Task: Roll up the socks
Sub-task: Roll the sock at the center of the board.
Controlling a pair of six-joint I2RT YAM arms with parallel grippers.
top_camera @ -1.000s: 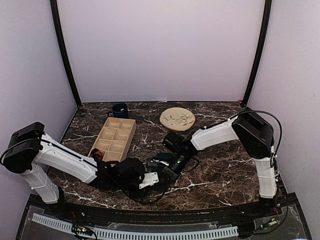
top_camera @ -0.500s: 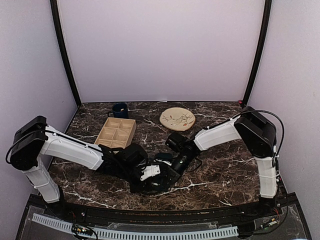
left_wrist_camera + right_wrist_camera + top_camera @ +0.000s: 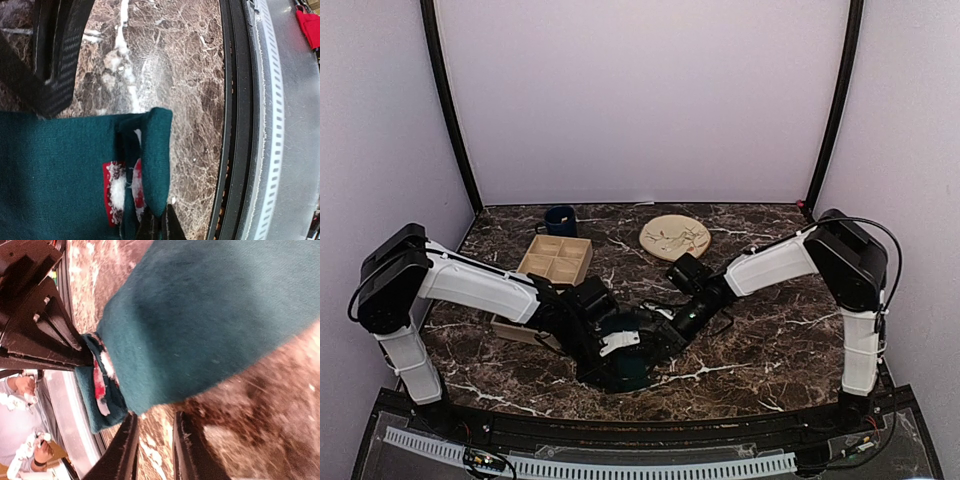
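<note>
Overhead view: both arms are reaching in to the middle of the desk (image 3: 760,340), close to its near edge. The teal socks (image 3: 632,372) lie there as a dark bundle right where the two wrists meet.

Left hand (image 3: 159,226) first. On its wrist camera the fingers are pressed tight together with the folded edge of the fabric pinched between them, so it's fully closed and it has the socks. The fabric spreads away from that pinch over the marble. A red patch (image 3: 114,192) with white fluff shows at the fold, just beside the fingers.

Right hand (image 3: 156,427) — its two fingers stand a narrow gap apart, and I see only marble in that gap. The socks sit just beyond the fingertips, near but not gripped, so this hand is slightly open and holding nothing. The same camera shows the left hand's black body clamped on the end of the bundle with the red patch.

Farther back on the desk, well apart from the socks, there's a wooden tray (image 3: 558,262) with compartments on the left — its near part is hidden under the left arm. A dark blue mug (image 3: 560,220) stands behind it, and a pale round plate (image 3: 675,237) sits toward the middle.
</note>
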